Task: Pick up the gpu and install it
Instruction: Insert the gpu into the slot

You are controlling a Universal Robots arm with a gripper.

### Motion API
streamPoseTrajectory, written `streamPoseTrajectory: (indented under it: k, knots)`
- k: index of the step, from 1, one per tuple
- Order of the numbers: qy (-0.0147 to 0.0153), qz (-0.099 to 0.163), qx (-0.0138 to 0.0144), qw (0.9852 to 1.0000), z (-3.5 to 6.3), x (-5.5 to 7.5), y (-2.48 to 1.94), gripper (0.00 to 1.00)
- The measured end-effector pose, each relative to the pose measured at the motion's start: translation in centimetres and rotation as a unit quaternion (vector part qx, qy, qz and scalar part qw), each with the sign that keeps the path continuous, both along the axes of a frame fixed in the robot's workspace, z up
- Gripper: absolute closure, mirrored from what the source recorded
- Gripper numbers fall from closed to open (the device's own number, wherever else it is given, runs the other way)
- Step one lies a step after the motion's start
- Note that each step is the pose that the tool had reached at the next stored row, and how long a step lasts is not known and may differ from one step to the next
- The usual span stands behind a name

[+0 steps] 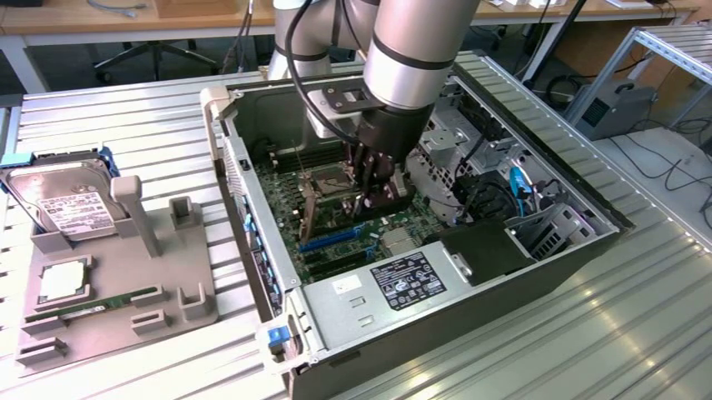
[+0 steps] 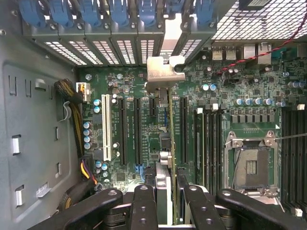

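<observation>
The gpu (image 2: 171, 143) is held edge-on between the fingers of the gripper (image 2: 169, 201), which is closed on the card's upper edge. In the exterior view the gripper (image 1: 373, 196) is seen lowered inside the open computer case (image 1: 468, 333), just above the motherboard (image 1: 292, 187). The card's pale metal bracket (image 2: 163, 72) is seen at the rear wall of the case, near the row of blue slot clips (image 2: 96, 12), and the board is lined up along the black expansion slots (image 2: 136, 129). Whether the card's edge is already in a slot cannot be told.

The pickup is judged done and the install step is in hand. Seating is judged to call for a straight downward press with the card kept upright and the bracket guided into its rear opening.

On the worktop (image 1: 133, 108) beside the case, a grey holder tray (image 1: 122, 308) is seen with a hard drive (image 1: 67, 204) and a green memory stick (image 1: 95, 307).
</observation>
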State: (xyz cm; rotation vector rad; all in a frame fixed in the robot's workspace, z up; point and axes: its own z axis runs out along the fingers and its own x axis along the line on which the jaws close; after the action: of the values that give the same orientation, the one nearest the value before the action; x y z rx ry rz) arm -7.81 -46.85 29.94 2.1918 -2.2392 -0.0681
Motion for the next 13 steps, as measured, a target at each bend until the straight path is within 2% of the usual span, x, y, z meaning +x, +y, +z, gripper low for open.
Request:
streamPoseTrajectory:
  k: [13]
  knots:
    - [0.0000,0.000,0.0000,1.0000,-0.29,-0.01,-0.07,0.73]
